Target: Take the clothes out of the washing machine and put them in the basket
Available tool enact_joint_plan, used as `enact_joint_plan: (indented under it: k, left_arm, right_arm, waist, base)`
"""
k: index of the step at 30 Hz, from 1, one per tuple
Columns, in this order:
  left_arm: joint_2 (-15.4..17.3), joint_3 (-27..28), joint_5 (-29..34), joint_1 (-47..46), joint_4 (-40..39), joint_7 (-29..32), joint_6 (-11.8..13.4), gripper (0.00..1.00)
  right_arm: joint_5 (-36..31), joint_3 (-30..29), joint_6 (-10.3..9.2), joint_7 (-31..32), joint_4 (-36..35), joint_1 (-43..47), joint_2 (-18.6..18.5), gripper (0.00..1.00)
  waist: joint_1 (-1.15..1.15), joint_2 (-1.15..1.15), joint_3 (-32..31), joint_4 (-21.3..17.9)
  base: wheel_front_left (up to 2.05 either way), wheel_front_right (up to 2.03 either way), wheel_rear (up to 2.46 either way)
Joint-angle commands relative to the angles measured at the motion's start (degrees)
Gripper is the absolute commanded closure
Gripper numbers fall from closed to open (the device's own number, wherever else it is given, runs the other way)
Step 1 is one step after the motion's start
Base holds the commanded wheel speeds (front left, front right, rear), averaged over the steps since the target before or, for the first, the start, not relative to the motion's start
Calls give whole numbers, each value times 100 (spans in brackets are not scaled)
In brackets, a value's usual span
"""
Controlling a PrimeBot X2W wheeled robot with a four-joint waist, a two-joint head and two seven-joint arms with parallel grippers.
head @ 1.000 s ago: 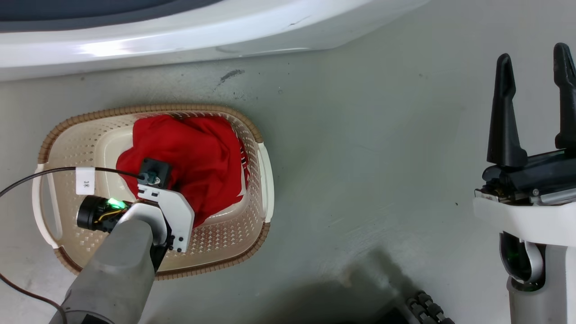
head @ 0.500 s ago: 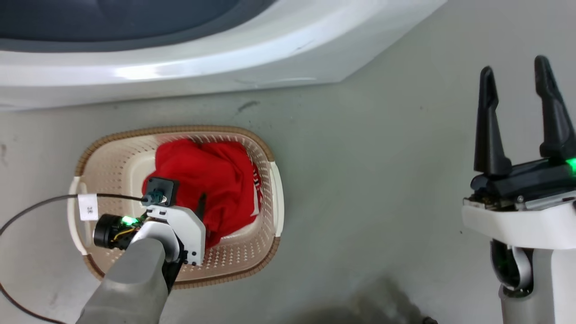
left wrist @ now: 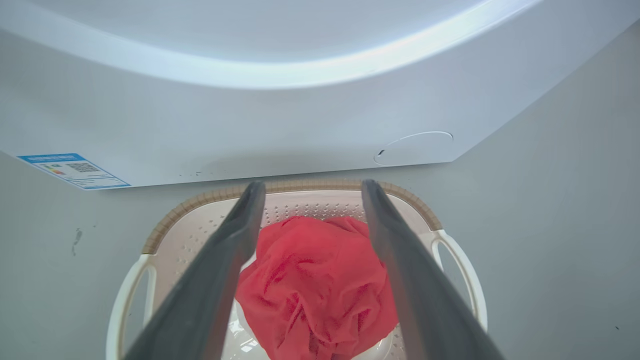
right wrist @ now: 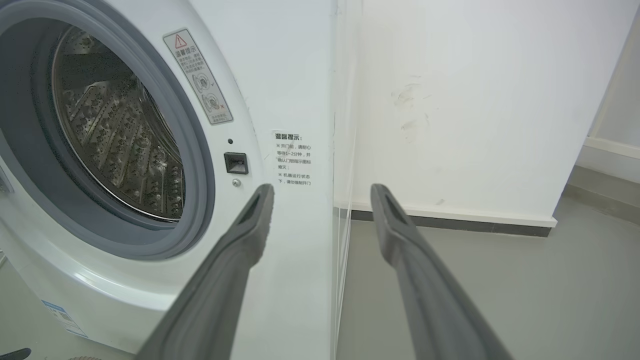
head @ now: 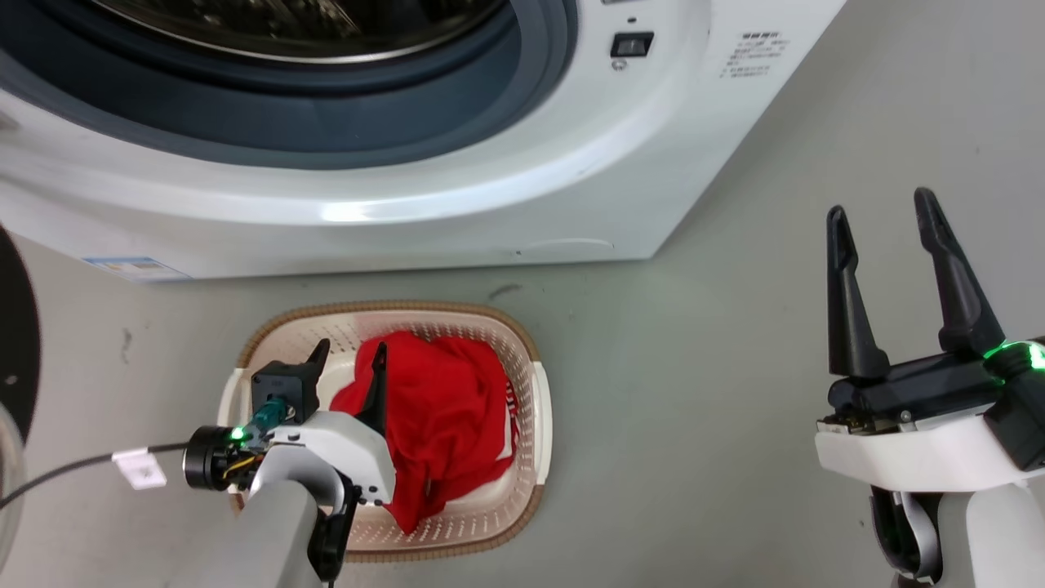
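From the head view, the washing machine [head: 490,188] stands at the far side of the floor [head: 694,367]. Its grey gasket [head: 490,90] and a strip of the steel drum [head: 310,20] run along the top edge. The basket [head: 540,425] sits on the floor just on the near side of the machine. The clothes [head: 449,408] lie inside it as a red heap, piled toward its right half, with a little white trim at the right edge. Your left claw [head: 349,354] hangs over the basket's left half, spread open with nothing in it. Its right finger overlaps the heap's left edge, but you cannot tell from here whether it touches. Your right claw [head: 882,208] is well off to the right over bare floor, also spread wide and empty. The dark edge of the door [head: 16,327] shows at far left.

From the left wrist view, you look down between the two parted fingers. The red heap lies below the gap in the basket's cream bottom, and neither finger grips it. The machine's white front is just beyond the far rim, with a blue label [left wrist: 70,170] at its lower left.

From the right wrist view, the parted fingers frame the machine's right front corner. The open drum is to their left, and a white wall [right wrist: 475,100] is to their right. Nothing sits between the fingers.
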Motion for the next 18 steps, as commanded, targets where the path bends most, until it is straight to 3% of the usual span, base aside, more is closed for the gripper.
enact_joint_plan:
  k: [1, 6, 18]
  left_arm:
    - [-61, 148, 127, 189, -225, -13, 47, 0]
    - [-268, 747, 640, 774, -1183, -14, 221, 0]
    - [-766, 1816, 1621, 1926, -3074, -13, 348, 0]
  right_arm:
    - [-36, 6, -6, -11, 29, 108, 4, 0]
    - [-52, -5, -6, -11, 88, 308, 5, 0]
    - [-34, -31, -6, -11, 223, 762, 6, 0]
  waist:
    - [1, 0, -306, 143]
    - [1, 0, -704, 255]
    - [1, 0, -1446, 356]
  base:
    - [0, 0, 0]
    - [0, 0, 0]
    - [0, 0, 0]
